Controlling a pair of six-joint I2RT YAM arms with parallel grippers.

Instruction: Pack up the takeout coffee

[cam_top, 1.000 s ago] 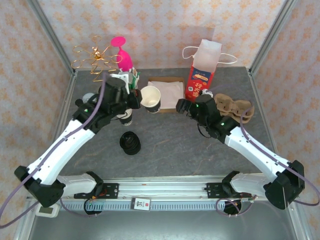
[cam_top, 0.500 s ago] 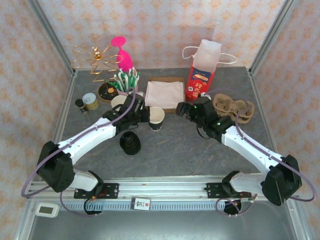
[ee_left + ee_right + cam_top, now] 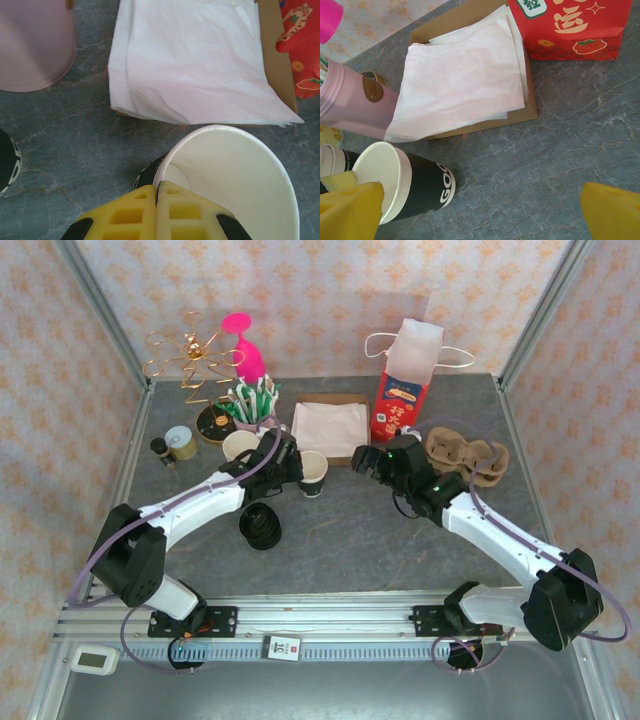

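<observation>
- Nearest the arm bases, a stack of black lids (image 3: 261,527) lies on the grey table (image 3: 350,535), apart from both grippers.
- Just beyond, at mid-table, the paper coffee cup (image 3: 313,474) is upright with its open mouth up.
- The left gripper (image 3: 290,464) holds the cup from the left. In the left wrist view its yellow fingers (image 3: 130,217) are pressed almost together, and the cup's rim runs into the seam between them.
- The right gripper (image 3: 362,456) hangs to the right of the cup without touching it. In its wrist view its fingers (image 3: 350,215) are spread wide, and the cup sits beside one of them.
- To the right, a cardboard cup carrier (image 3: 470,455) is partly hidden behind the right arm.
- Farther back, white napkins (image 3: 330,422) lie in a shallow cardboard tray (image 3: 532,107). A red paper bag (image 3: 400,400) stands just right of it.
- The fingers hide the cup's base in the left wrist view, so I cannot tell whether it rests on the table. The white lettering on its dark side is only partly readable.
</observation>
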